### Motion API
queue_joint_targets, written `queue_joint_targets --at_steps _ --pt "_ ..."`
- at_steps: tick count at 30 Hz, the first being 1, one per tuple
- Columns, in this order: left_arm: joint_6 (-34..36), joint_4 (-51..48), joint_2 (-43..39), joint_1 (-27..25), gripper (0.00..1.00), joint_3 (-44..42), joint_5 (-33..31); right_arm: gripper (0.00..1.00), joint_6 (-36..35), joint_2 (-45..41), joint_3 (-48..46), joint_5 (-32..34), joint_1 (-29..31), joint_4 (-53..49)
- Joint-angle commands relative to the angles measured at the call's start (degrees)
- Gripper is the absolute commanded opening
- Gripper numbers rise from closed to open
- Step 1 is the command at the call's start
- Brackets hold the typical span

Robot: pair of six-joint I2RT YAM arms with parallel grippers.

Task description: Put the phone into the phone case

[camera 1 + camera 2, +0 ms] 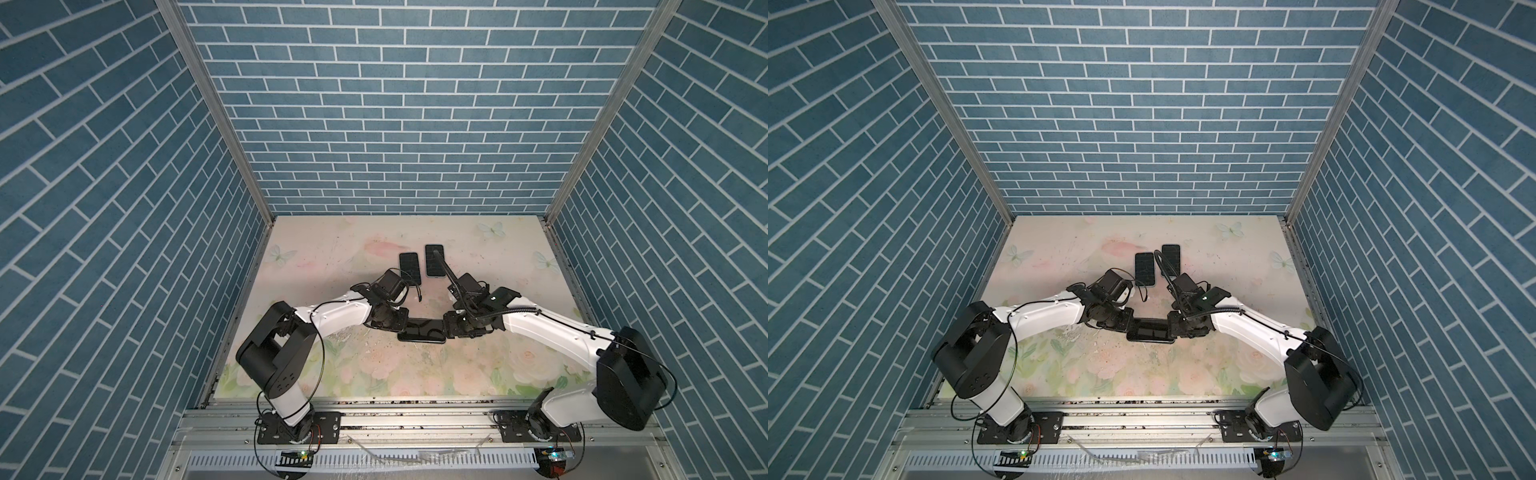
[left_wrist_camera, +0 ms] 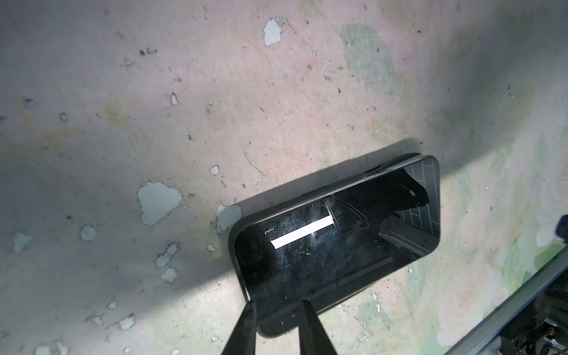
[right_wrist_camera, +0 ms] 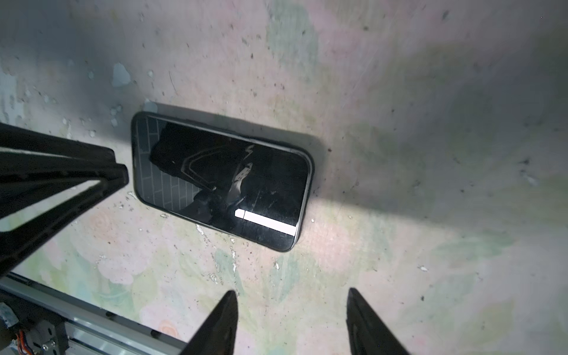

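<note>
**Two pairs of fingers meet at one phone, near centre**

The left fingers (image 2: 246, 332) sit close together with a narrow gap between them. Their tips are over the left end of the phone (image 2: 335, 242). They clasp nothing, and I cannot tell whether they press on it. The phone lies flat, screen up, lengthwise left to right on the floral surface (image 1: 374, 374). At its right end the right fingers (image 3: 222, 322) hang spread wide and released over bare surface, apart from the phone. Counted: two arms, one phone between them, and two dark slabs side by side farther back, a left one (image 1: 410, 268) and a right one (image 1: 435, 260). Whether those are phones or cases I cannot tell.
</note>
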Motion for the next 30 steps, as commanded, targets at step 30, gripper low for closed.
queue_joint_targets --at_steps 30 --pt "1.3 -3.2 4.5 0.1 0.27 0.6 -0.2 0.13 2.4 7.7 -3.0 -5.0 -1.7 6.4"
